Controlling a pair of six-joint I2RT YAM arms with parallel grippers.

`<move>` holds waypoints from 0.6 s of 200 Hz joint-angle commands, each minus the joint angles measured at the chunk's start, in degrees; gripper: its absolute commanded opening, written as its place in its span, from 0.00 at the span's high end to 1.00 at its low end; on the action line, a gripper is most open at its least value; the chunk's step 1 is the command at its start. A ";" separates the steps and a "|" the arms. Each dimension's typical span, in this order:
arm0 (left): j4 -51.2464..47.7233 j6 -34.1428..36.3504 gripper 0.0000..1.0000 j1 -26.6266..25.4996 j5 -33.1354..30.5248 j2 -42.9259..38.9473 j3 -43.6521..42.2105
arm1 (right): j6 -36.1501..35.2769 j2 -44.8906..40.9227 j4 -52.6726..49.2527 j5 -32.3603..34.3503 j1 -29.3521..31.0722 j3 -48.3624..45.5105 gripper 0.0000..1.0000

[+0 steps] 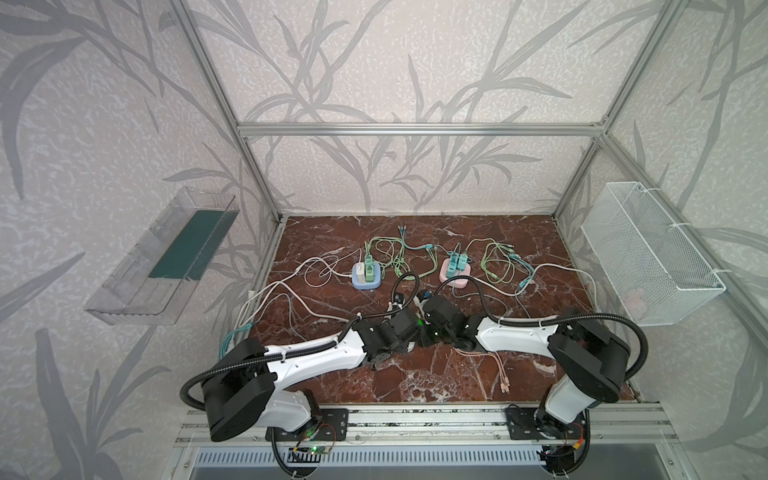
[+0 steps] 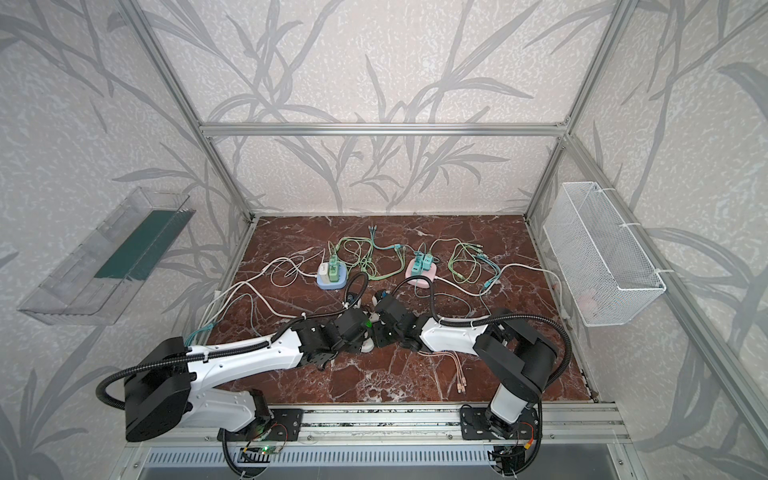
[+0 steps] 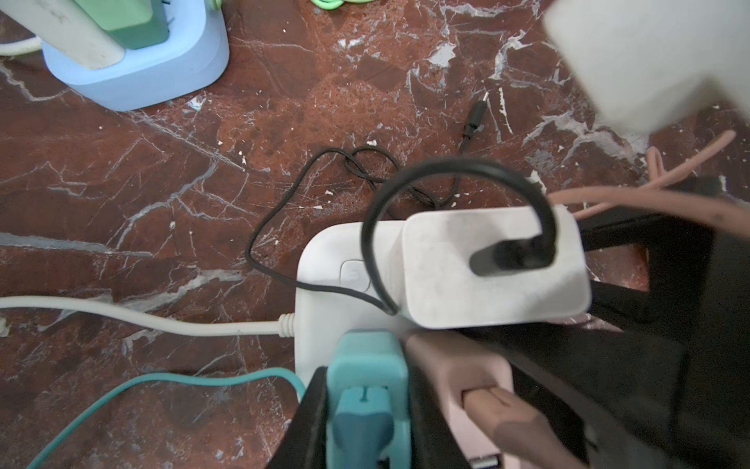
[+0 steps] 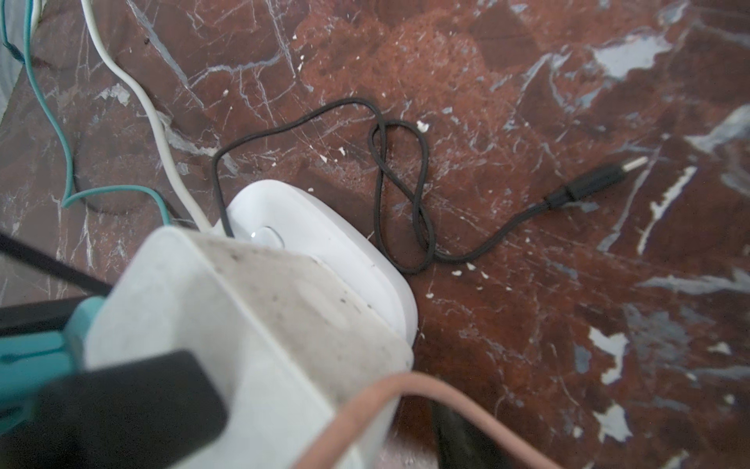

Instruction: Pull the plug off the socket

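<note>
1. In both top views the two arms were met in the lower middle of the frame, in front of the blue socket cube (image 1: pixel 365 286) and the pink socket cube (image 1: pixel 457 282). The task's white socket block (image 3: pixel 320 251) was largely hidden beneath the wrists.
2. The left gripper (image 3: pixel 367 390) was seen pinched on the teal adapter (image 3: pixel 365 353) plugged into the block. This was judged to brace the block against the marble tabletop (image 3: pixel 121 203).
3. The white adapter (image 3: pixel 438 276), fitted with a black USB cable (image 4: pixel 422 182), was seen seated on the block just beside the pink adapter (image 3: pixel 458 365). It was taken as the plug to be pulled.
4. The right gripper (image 3: pixel 608 260) was placed at that adapter's end; whether its jaws were spread or closed on it could not be told.
5. The step was judged to be grasp-and-extract, not yet completed. A firm pinch and a straight pull away from the block's face would be called for, with the block held down.
6. No brand, label or writing could be read; the mark on the block's button (image 3: pixel 355 276) was too faint.
</note>
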 commanded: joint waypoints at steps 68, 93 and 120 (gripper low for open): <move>13.86 -0.24 0.93 -2.05 12.09 -2.50 1.84 | -1.18 6.92 -11.75 -1.89 2.93 -5.10 0.49; 14.66 0.17 0.93 -2.06 13.09 -4.29 1.47 | -1.10 8.34 -12.87 -1.16 2.94 -4.24 0.49; 14.57 0.09 0.92 -2.07 13.73 -5.69 0.63 | -1.01 9.06 -13.00 -1.07 2.90 -4.15 0.49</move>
